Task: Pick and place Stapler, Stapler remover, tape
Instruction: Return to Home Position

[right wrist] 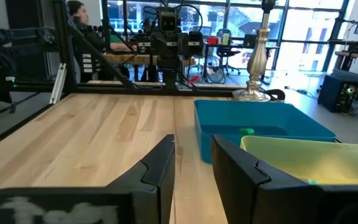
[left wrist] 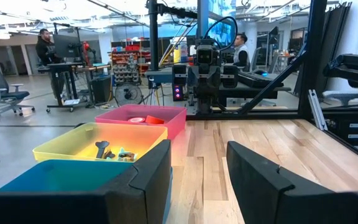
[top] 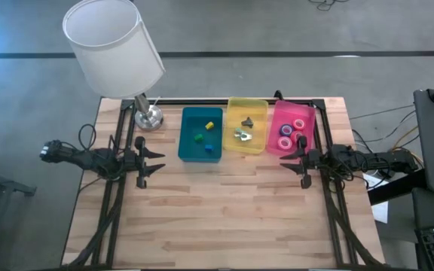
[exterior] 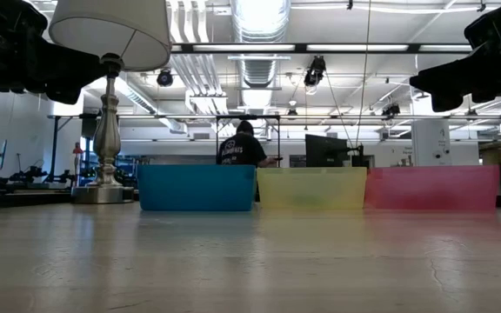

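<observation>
Looking down on a wooden tabletop (top: 224, 218) bearing everything else. Noting next a lamp (top: 111, 41) with a white shade at the far left corner, just beside the blue bin (top: 181, 135). Finding two dark arms reaching in high from either side: the left pincer (top: 157, 164) hovering near that bin's near left corner, fingers spread and gripping nothing; the right pincer (top: 294, 167) hovering higher than the near wall of the pink bin (top: 272, 132), likewise parted and empty, going by the bare gap in its wrist view. Counting three bins in a row toward the far edge, with the yellow bin (top: 247, 100) sitting between the other two. Locating the tape (top: 285, 132) inside the pink bin: four small rings lying flat, three red-pink and one blue-purple. Spotting two small tools in the yellow bin and taking them for the stapler (top: 241, 135) and the stapler remover (top: 246, 120), without being sure which is which. Seeing only tiny coloured blocks (top: 198, 138) in the blue bin. Judging the sorting as finished, with just the parking of the arms remaining. Watching for trouble chiefly on the right: hanging well above the pink wall, but risking a clipped rim on any descent toward it, shoving the light bin or tipping the rolls out. Worrying less on the left, though a wide sweep toward the far edge could be knocking the lamp.
</observation>
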Robot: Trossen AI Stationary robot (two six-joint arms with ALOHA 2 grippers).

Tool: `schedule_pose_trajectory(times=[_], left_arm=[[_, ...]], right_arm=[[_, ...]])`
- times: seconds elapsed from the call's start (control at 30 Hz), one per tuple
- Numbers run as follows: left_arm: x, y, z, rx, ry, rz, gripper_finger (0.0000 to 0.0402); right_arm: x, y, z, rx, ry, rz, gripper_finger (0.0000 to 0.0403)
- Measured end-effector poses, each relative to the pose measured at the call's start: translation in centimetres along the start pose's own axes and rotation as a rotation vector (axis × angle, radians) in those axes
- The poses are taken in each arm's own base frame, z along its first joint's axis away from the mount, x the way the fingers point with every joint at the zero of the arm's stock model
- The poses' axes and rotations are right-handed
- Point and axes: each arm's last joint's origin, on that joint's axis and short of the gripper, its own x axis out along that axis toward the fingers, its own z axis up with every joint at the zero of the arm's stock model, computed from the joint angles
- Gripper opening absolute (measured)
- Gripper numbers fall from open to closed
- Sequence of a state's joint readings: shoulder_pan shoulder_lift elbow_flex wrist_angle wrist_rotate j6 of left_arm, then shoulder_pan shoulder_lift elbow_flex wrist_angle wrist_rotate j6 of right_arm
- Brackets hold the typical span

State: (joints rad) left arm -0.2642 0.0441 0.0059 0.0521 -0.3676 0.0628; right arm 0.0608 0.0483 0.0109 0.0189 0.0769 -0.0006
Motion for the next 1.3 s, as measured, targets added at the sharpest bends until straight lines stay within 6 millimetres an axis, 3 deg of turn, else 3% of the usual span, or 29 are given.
schedule_pose_trajectory(times=[0.7,1.3], left_arm=[[0.00,0.00,0.00,0.000,0.000,0.000,0.0161],[0.00,0.00,0.00,0.000,0.000,0.000,0.0161]], right_arm=[[0.00,0.00,0.00,0.000,0.000,0.000,0.0072],[0.00,0.00,0.00,0.000,0.000,0.000,0.0095]])
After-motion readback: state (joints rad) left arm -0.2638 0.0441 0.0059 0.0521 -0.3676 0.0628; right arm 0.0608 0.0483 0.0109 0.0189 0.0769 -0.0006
